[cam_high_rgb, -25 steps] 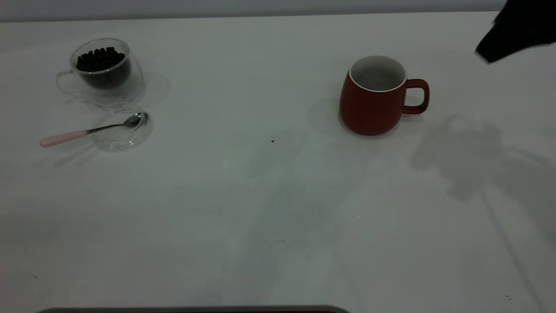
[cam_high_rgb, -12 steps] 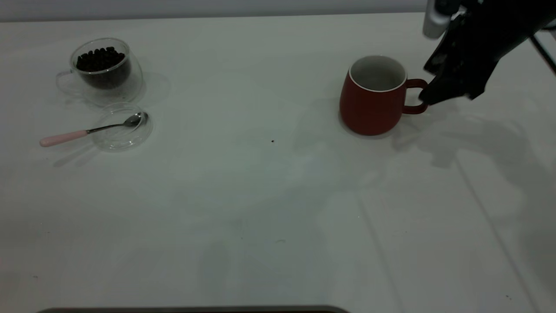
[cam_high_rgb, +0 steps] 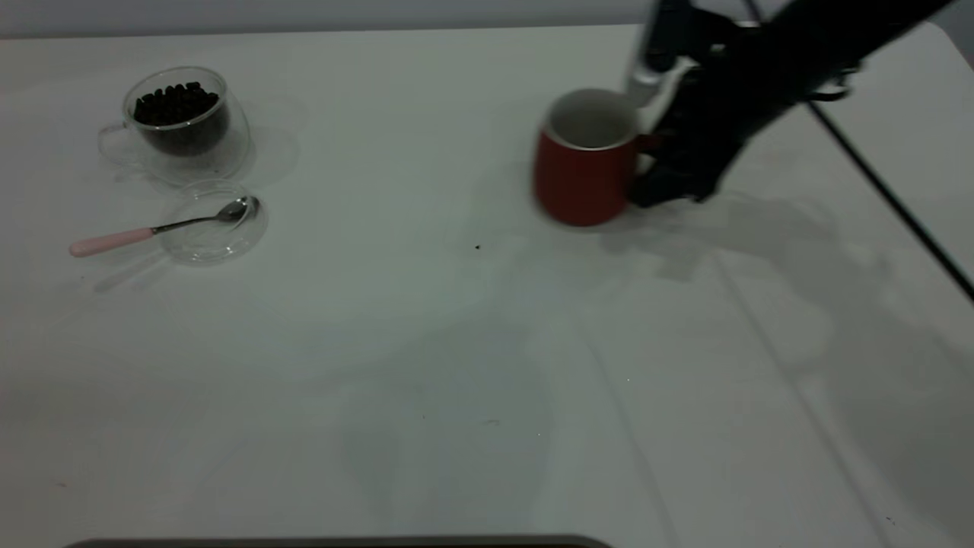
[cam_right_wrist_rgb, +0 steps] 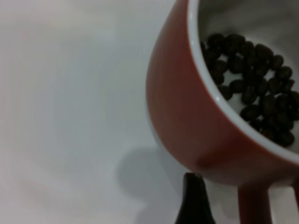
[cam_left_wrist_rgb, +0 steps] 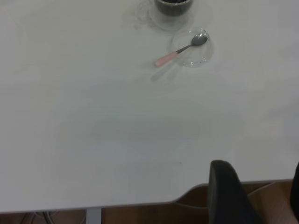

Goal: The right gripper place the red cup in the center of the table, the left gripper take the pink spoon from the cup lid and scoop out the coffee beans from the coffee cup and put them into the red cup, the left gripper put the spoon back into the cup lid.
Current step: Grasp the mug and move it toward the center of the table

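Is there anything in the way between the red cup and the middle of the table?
Nothing visible blocks it. The red cup, with the right gripper at its handle side, faces bare table towards the middle, apart from one tiny dark speck.

1. We see the red cup (cam_high_rgb: pixel 582 171) blurred in the exterior view, its handle hidden behind the right gripper (cam_high_rgb: pixel 660 186).
2. We cannot tell how that gripper's jaws stand.
3. The coffee cup (cam_left_wrist_rgb: pixel 174 5) is cut off by the left wrist view's edge.

A pale grey wall (cam_high_rgb: pixel 304 14) runs behind, and wooden flooring (cam_left_wrist_rgb: pixel 154 215) shows below under dim, even light.
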